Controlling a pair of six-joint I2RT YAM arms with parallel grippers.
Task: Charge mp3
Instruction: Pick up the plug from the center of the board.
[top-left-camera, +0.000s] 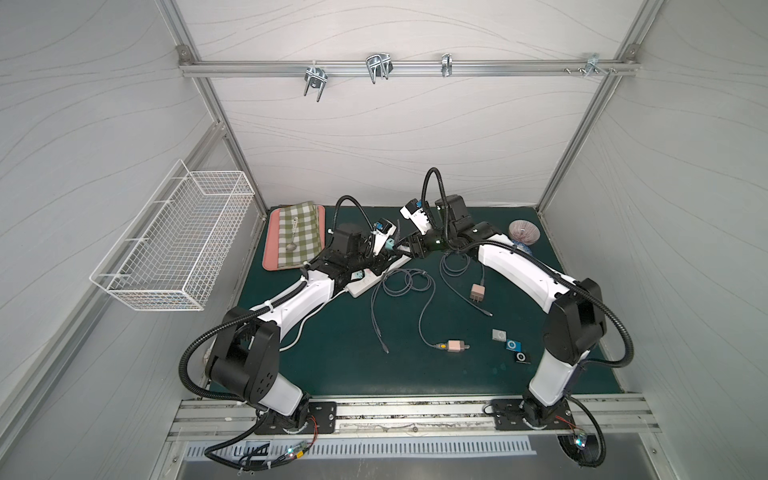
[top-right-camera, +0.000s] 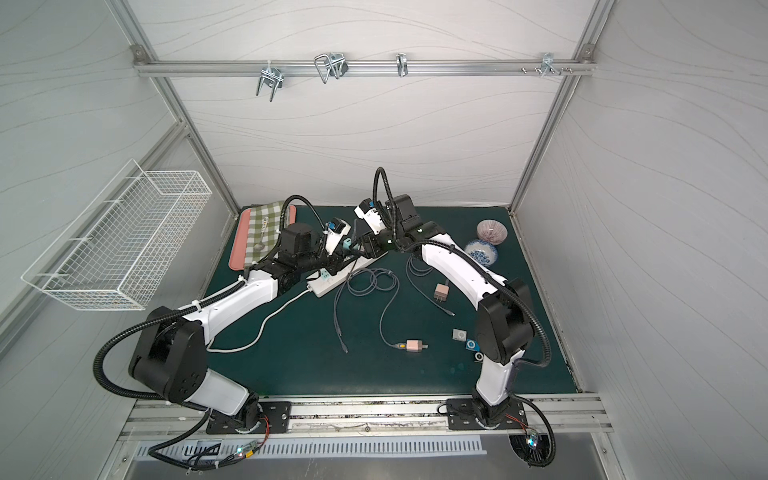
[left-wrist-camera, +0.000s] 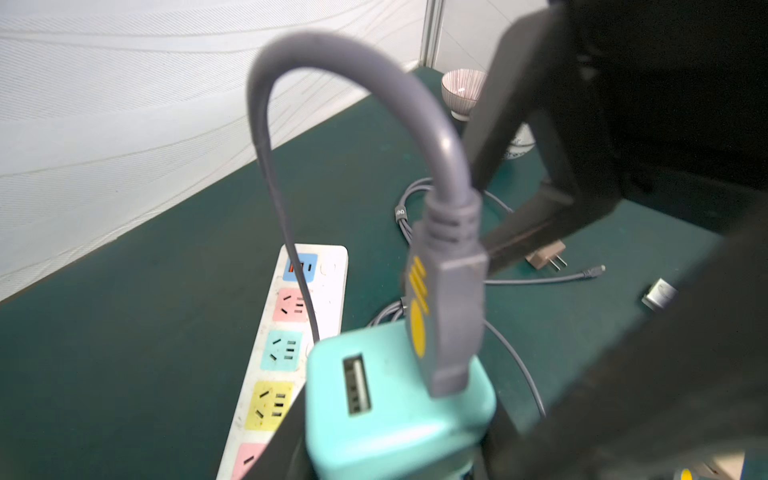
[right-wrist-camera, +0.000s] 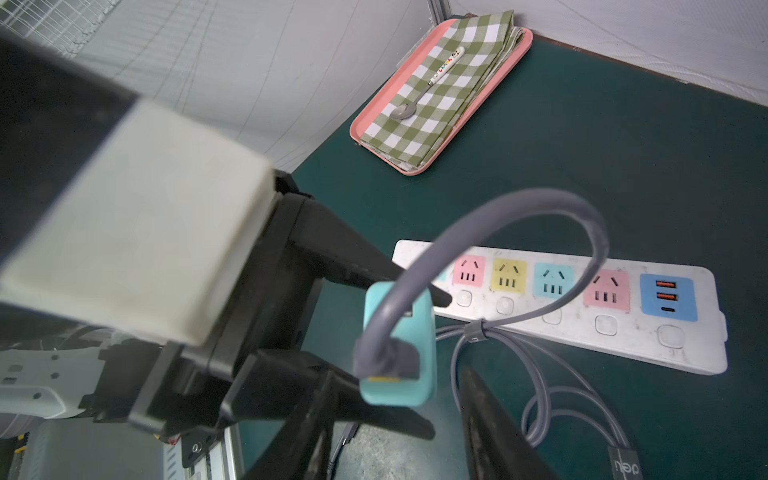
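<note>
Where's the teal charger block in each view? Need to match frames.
In a top view: teal charger, small, mid-frame, over the far end of the white power strip.
In a top view: same spot, a little further left in the frame.
Left wrist: large, low centre of the picture, grey USB plug against it.
Right wrist: lower centre.
Shared landmark: the power strip.

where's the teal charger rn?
In a top view the teal charger is clamped in the left tool, just over the power strip, mid-rear of the mat, grey USB plug at its port.
</note>
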